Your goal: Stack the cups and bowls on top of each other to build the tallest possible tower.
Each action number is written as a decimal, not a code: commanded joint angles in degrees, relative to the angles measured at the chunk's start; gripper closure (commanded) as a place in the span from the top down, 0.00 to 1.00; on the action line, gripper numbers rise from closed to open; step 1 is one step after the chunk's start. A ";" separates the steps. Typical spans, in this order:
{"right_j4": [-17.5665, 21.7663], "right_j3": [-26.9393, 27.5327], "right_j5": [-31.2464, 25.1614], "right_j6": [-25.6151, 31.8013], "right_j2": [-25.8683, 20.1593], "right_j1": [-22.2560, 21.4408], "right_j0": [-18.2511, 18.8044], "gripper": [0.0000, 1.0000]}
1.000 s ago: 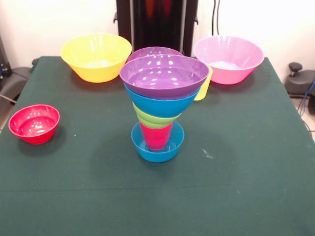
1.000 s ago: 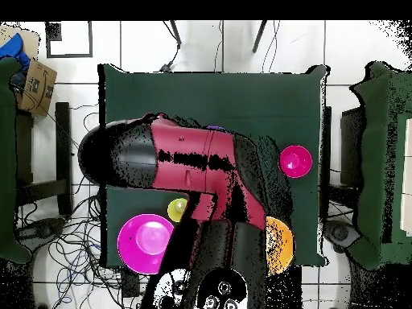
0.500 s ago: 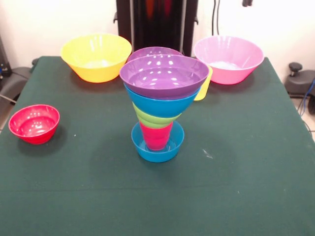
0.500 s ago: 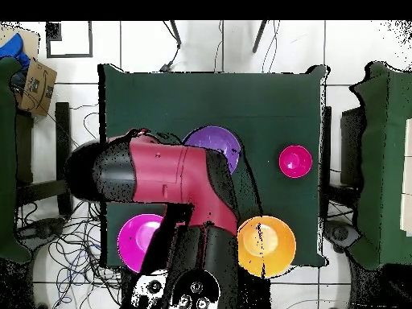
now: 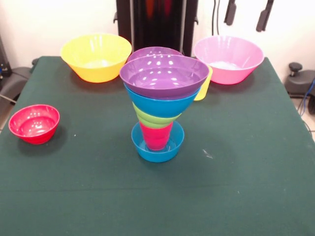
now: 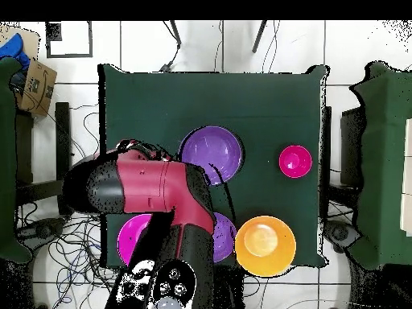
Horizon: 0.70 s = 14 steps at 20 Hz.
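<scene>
Gripper [image 5: 247, 14], fingers spread wide and empty, now appears at one o'clock above the large glossy pink plastic bowl [image 5: 228, 59]; the stacked bowl-and-cup tower [image 5: 162, 103] stands unchanged.

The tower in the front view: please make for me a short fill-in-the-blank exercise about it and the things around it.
1. The tower stands on a small ____ bowl.
2. Its top piece is a ____ bowl.
3. The small red bowl on the table stands ____ from the tower.
4. The gripper hangs above the large ____ bowl.

Missing words: blue; purple; apart; pink
</scene>
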State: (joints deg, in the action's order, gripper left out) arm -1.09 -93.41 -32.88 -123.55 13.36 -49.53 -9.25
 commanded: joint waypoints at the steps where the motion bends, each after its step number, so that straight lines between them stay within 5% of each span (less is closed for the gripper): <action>1: -0.81 -7.54 6.36 -13.27 -1.56 6.64 -2.16 1.00; 9: -1.51 -5.88 13.67 -16.39 1.69 14.42 -5.56 1.00; 14: -2.93 -6.91 14.91 -15.98 0.30 15.65 -5.16 1.00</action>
State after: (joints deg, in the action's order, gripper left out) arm -2.14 -95.74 -20.51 -127.81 16.55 -38.67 -14.30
